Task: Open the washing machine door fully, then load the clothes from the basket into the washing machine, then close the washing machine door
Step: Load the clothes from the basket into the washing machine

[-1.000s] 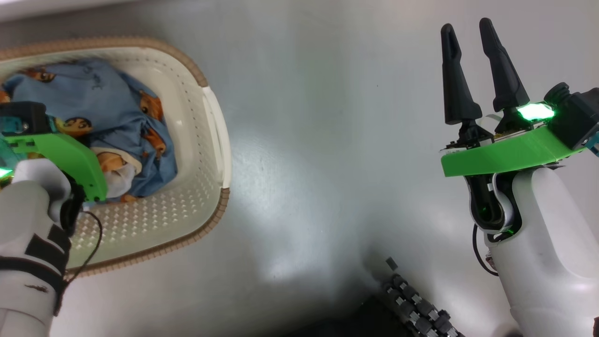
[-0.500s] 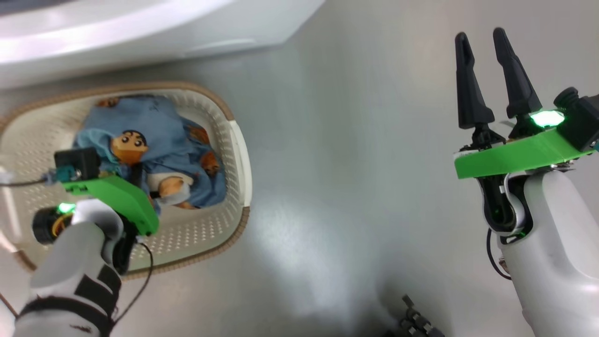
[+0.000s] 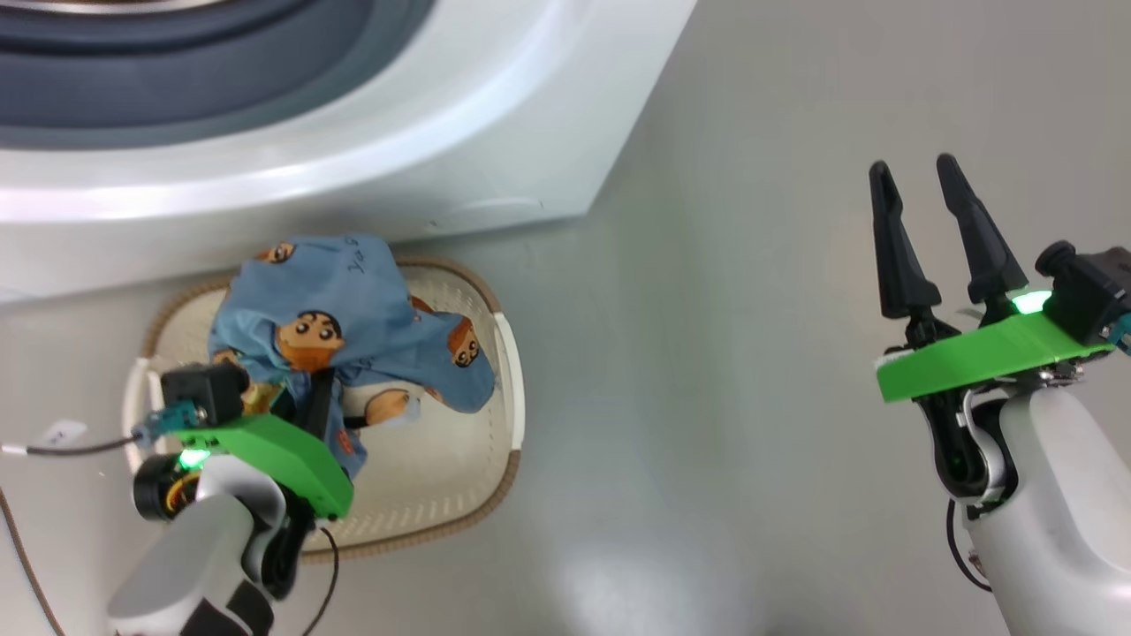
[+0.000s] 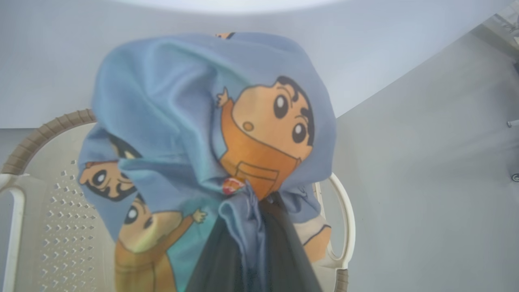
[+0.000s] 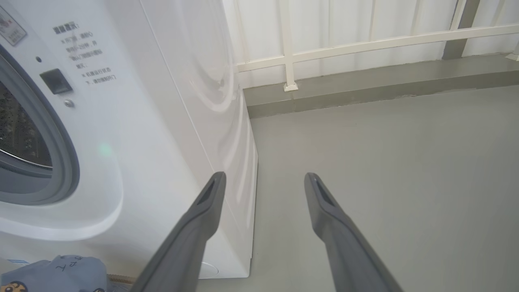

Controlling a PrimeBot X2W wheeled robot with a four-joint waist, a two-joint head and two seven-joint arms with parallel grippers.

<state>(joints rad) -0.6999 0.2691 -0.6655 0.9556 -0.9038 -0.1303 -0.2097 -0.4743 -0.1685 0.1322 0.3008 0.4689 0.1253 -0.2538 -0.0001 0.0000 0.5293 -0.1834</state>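
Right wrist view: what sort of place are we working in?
Probably a laundry corner on a balcony or in a utility area. A white front-loading washing machine stands on a bare grey floor, a white railing runs along the pale wall behind, and a perforated basket sits at the machine's foot.

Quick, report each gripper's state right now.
Left gripper: shut on the clothes.
Right gripper: open, holding nothing.
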